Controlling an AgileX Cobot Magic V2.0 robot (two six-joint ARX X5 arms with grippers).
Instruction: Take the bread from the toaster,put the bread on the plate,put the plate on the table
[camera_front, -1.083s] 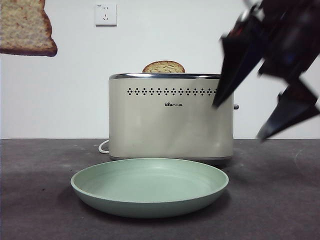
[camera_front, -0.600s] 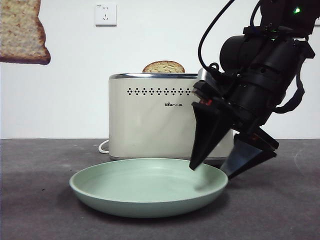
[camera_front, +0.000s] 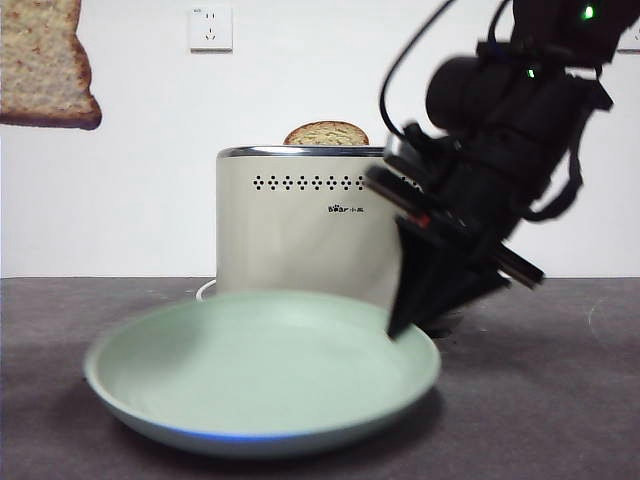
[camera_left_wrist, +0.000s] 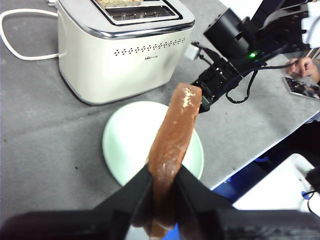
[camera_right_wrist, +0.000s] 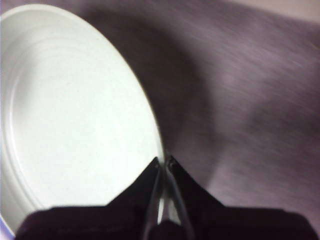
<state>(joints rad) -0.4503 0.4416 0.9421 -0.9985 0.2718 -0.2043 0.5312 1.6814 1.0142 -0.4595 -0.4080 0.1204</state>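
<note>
Mint-green round plate (camera_front: 250, 375): tilted, rim pinched by right gripper (camera_right_wrist: 163, 165), jaws closed on it.
Speckled tan bread slice (camera_left_wrist: 172, 145): clamped edge-on by left gripper (camera_left_wrist: 162, 185).

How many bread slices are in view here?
2. The bread is held edge-on in the left gripper, up off the table; a second slice sits in the toaster.

A: What's cut off? 
B: The bread (camera_front: 45, 62) runs past the front view's top-left corner; the second slice (camera_front: 327, 133) shows only its dome.

A: Blurred? 
B: The plate (camera_front: 150, 385).
</note>
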